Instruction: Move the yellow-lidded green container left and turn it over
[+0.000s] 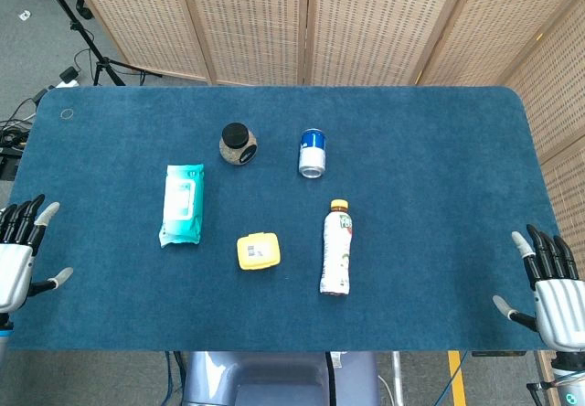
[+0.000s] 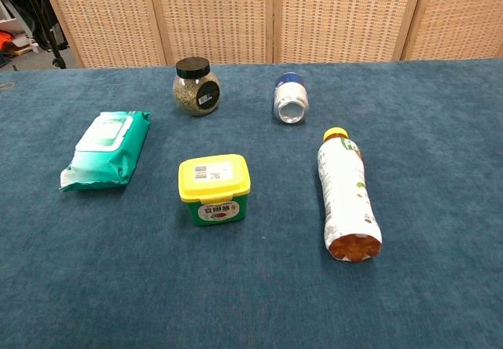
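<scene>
The green container with its yellow lid (image 1: pixel 258 251) (image 2: pixel 214 188) stands upright, lid up, near the front middle of the blue table. My left hand (image 1: pixel 18 251) hangs at the table's left edge with fingers spread and nothing in it, far from the container. At the right edge my right hand (image 1: pixel 551 283) is also open and empty. Neither hand appears in the chest view.
A teal wipes pack (image 1: pixel 182 204) (image 2: pixel 107 148) lies left of the container. A drink bottle (image 1: pixel 337 247) (image 2: pixel 346 196) lies on its side to the right. Behind stands a black-lidded jar (image 1: pixel 238 144) (image 2: pixel 196 87), and a blue can (image 1: pixel 313 153) (image 2: pixel 290 98) lies on its side.
</scene>
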Action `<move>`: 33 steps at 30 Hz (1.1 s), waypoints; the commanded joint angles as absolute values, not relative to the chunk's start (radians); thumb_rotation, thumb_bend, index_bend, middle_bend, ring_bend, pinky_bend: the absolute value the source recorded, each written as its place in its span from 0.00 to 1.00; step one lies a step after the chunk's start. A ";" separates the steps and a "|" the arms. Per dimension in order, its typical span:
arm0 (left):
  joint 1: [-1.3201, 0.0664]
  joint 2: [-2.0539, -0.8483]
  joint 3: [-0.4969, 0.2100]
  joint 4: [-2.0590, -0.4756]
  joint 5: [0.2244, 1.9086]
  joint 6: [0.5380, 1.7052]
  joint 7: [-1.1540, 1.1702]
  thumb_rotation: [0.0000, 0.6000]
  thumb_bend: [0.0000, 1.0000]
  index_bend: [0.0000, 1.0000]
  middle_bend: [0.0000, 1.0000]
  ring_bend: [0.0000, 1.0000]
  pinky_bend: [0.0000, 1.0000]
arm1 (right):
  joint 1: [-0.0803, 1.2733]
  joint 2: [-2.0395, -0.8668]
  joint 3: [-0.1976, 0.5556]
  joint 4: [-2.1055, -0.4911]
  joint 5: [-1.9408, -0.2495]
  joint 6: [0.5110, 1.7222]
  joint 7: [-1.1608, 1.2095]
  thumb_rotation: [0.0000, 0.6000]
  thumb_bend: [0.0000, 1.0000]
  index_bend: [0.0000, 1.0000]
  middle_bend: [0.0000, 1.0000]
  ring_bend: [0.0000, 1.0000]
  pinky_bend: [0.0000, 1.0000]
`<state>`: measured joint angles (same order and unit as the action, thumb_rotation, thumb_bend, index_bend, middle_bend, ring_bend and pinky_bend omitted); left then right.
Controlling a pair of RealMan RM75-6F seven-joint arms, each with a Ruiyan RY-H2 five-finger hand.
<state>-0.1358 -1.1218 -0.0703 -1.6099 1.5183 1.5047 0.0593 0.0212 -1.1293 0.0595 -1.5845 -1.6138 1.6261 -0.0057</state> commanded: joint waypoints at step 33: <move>-0.469 -1.510 -0.119 -1.642 1.485 1.074 -0.006 1.00 0.00 0.00 0.00 0.00 0.00 | 0.022 -1.105 0.063 -1.597 -1.607 1.624 0.042 1.00 0.00 0.02 0.00 0.00 0.00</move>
